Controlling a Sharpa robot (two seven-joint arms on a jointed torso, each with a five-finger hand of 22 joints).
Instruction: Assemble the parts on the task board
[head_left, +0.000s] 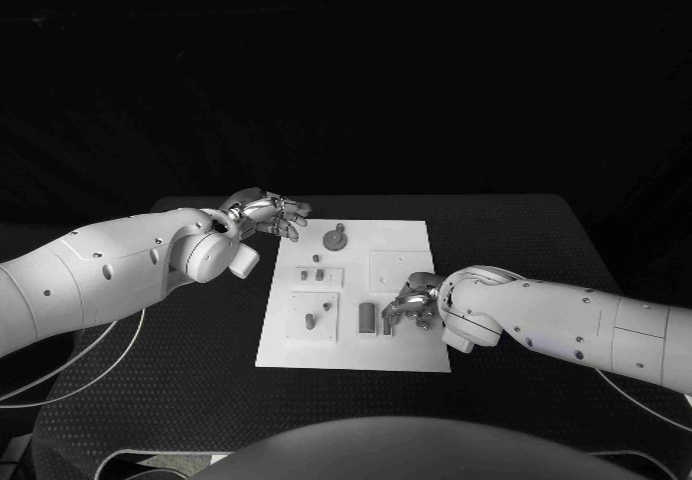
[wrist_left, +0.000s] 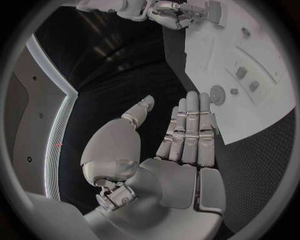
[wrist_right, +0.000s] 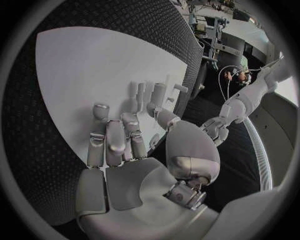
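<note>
Left hand hovers at the far left corner of the white board, fingers straight and apart, holding nothing. Right hand sits low over the board's near right part, fingers curled down among grey cylinders lying flat; whether it grips one I cannot tell. A round knobbed piece lies near the board's far edge, close to the left hand, and small pieces sit along the board's left side.

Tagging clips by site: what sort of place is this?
Likely a lab test bench: a black table bearing one white task board with small parts, dark backdrop, and the left robot hand and right robot hand working over the board.
</note>
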